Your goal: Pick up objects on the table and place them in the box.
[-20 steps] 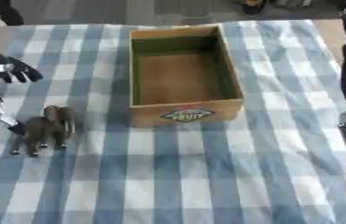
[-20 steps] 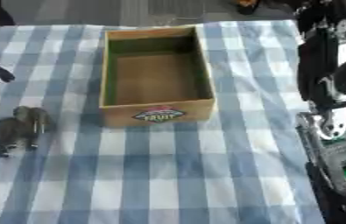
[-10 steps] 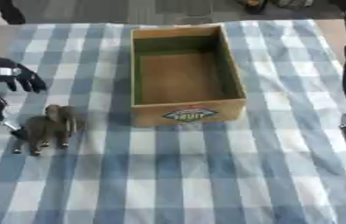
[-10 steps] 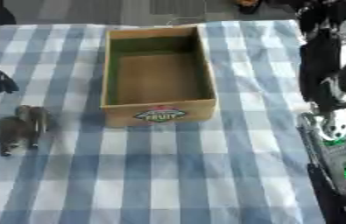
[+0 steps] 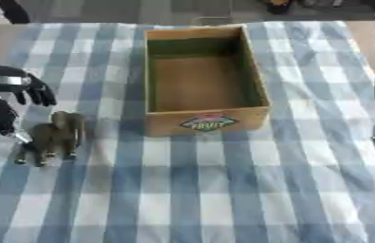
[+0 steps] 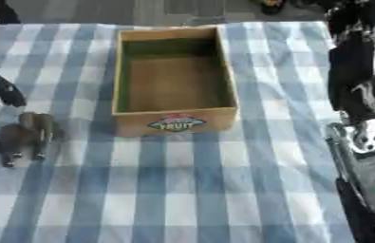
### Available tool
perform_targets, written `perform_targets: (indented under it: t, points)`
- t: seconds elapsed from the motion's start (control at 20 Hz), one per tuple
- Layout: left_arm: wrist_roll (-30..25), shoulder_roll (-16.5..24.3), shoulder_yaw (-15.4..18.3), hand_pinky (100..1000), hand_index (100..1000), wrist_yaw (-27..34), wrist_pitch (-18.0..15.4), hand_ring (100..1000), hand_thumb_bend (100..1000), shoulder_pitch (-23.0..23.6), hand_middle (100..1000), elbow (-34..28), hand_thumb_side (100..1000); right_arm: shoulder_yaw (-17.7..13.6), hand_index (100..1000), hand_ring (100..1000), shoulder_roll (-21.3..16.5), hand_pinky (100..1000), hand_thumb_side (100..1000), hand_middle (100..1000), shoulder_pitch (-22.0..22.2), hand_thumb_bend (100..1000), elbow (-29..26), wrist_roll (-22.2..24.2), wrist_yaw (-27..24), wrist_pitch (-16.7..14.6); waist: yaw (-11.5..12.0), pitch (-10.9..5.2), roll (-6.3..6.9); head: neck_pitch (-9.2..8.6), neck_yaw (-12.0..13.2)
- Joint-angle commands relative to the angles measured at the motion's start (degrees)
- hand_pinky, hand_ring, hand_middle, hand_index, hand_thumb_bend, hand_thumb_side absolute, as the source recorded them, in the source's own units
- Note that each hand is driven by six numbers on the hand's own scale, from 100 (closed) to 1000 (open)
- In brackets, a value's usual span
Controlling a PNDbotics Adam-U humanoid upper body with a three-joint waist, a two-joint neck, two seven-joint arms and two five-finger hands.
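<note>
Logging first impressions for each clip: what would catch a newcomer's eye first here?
The open cardboard box with a fruit label, empty inside, stands at the centre of the blue checked tablecloth. To its left a small dark toy animal stands on the cloth, with the robot's left hand open just beside it, not yet holding it.

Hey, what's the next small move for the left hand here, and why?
Probably lower the left hand a little and close its fingers around the small brown toy animal. The hand hangs open just beside it, nothing is held, and the cardboard box has nothing in it.
</note>
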Motion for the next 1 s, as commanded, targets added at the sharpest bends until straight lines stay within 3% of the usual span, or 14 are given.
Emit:
perform_targets:
  t: [0.05,0.4,0.45,1.0]
  points:
    - [1.52,1.33,-0.12,775,803,-0.88,0.55,803,838,-0.72,703,-1.86,334,-0.13,868,946,-0.59,904,997,620,-0.6,922,-0.51,0.08,-0.42,-0.22,0.08,-0.87,-0.01,-0.23,-0.91]
    - [4.42,1.46,-1.93,774,804,-3.79,1.45,801,842,-0.49,705,-3.56,387,0.01,868,947,-0.65,905,1000,620,-0.8,920,-0.51,0.18,-0.43,-0.22,0.18,-0.59,-0.13,-0.71,-1.52]
    - [4.39,1.51,-2.13,771,802,-4.07,1.39,798,847,-0.46,701,-3.72,441,0.02,868,947,-0.67,905,1000,620,-0.81,920,-0.51,0.19,-0.44,-0.23,0.21,-0.57,-0.13,-0.67,-1.5]
    - [9.23,1.91,-3.89,750,772,-10.87,-0.32,779,861,0.59,682,-5.0,603,0.08,868,949,-0.68,907,1000,619,-0.9,916,-0.51,0.34,-0.5,-0.33,0.34,-0.22,-0.34,-0.62,-1.37]
